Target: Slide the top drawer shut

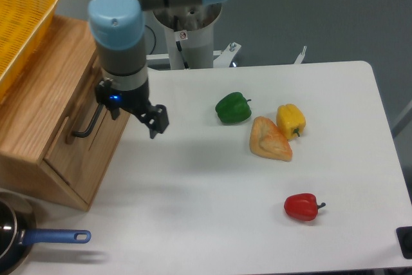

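Observation:
The top drawer (108, 138) is a light-oak panel on the right face of the wooden cabinet (45, 107) at the left. Its front looks about level with the cabinet face. Its black bar handle (87, 124) runs diagonally across it. My gripper (136, 115) hangs just right of the drawer front, above the white table, and points down. Its fingers are spread and hold nothing; the right fingertip (158, 120) is plain to see, while the left one sits close to the handle's upper end.
A yellow wicker basket (22, 27) rests on top of the cabinet. A green pepper (233, 107), a yellow pepper (291, 120), a bread wedge (269, 140) and a red pepper (301, 207) lie on the table. A blue-handled pan (38, 239) sits at the front left.

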Controlling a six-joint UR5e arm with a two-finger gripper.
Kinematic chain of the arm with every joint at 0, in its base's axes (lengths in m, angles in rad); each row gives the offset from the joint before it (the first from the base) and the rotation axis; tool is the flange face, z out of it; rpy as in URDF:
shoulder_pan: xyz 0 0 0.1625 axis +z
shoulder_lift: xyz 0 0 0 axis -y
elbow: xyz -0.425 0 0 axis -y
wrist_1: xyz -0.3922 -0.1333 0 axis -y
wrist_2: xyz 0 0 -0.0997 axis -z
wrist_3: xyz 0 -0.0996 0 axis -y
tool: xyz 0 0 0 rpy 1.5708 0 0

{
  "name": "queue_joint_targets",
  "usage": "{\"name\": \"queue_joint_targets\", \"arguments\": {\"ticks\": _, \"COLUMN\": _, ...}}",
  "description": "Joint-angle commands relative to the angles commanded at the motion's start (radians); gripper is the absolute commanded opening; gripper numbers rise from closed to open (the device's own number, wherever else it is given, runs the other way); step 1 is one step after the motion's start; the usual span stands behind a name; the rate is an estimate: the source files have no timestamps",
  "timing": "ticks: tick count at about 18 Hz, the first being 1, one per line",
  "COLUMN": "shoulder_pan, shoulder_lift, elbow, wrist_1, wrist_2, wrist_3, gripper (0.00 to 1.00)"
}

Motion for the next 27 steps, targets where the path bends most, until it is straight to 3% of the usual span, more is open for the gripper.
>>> {"name": "queue_joint_targets", "arguments": {"ticks": 7, "shoulder_pan": 0.114, "shoulder_lift": -0.011, "elbow": 0.012, "wrist_1": 0.012, "wrist_2": 0.003, "wrist_3": 0.316, "gripper": 1.0}}
{"name": "queue_joint_targets", "arguments": {"ticks": 10, "shoulder_pan": 0.164, "shoulder_lift": -0.012, "elbow": 0.012, "wrist_1": 0.012, "wrist_2": 0.053, "wrist_3": 0.436, "gripper": 1.0}}
{"name": "queue_joint_targets", "arguments": {"ticks": 16, "shoulder_pan": 0.316, "shoulder_lift": -0.02, "elbow": 0.0, "wrist_1": 0.008, "wrist_2": 0.097, "wrist_3": 0.801, "gripper": 1.0}}
{"name": "queue_joint_targets", "arguments": {"ticks": 22, "shoulder_pan": 0.442, "shoulder_lift": -0.029, "elbow": -0.005, "wrist_1": 0.012, "wrist_2": 0.092, "wrist_3": 1.025, "gripper": 1.0}}
{"name": "queue_joint_targets", "arguments": {"ticks": 27, "shoulder_pan": 0.48, "shoulder_lift": -0.028, "elbow": -0.005, "wrist_1": 0.012, "wrist_2": 0.103, "wrist_3": 1.054, "gripper": 1.0}}
